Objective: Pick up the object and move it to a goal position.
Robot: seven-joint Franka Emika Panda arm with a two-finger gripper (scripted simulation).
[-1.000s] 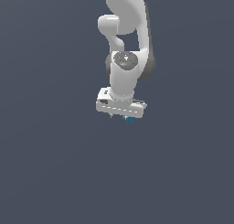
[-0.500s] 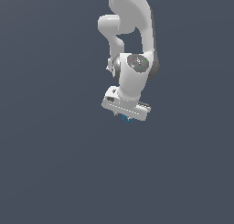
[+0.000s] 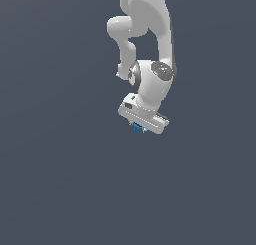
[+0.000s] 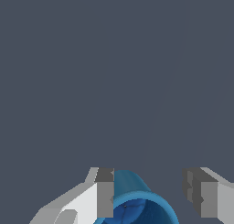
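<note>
The object (image 3: 138,129) is a tiny bright-blue cup that shows just under the white hand in the exterior view. My gripper (image 3: 140,131) hangs tilted from the arm, with the cup between its fingers. In the wrist view the blue cup (image 4: 137,208) has a darker hollow and sits between the two fingers of the gripper (image 4: 153,198). One finger (image 4: 105,195) lies against its wall. The other finger (image 4: 201,198) stands close beside its rim. Most of the cup is cut off by the picture's edge.
A plain dark grey-blue ground (image 3: 60,179) fills both views. The white arm (image 3: 150,84) comes down from the top of the exterior view. No other object shows.
The wrist and hand have swung toward the exterior view's right and tilted more. The blue cup has stayed under the hand and hardly moved.
</note>
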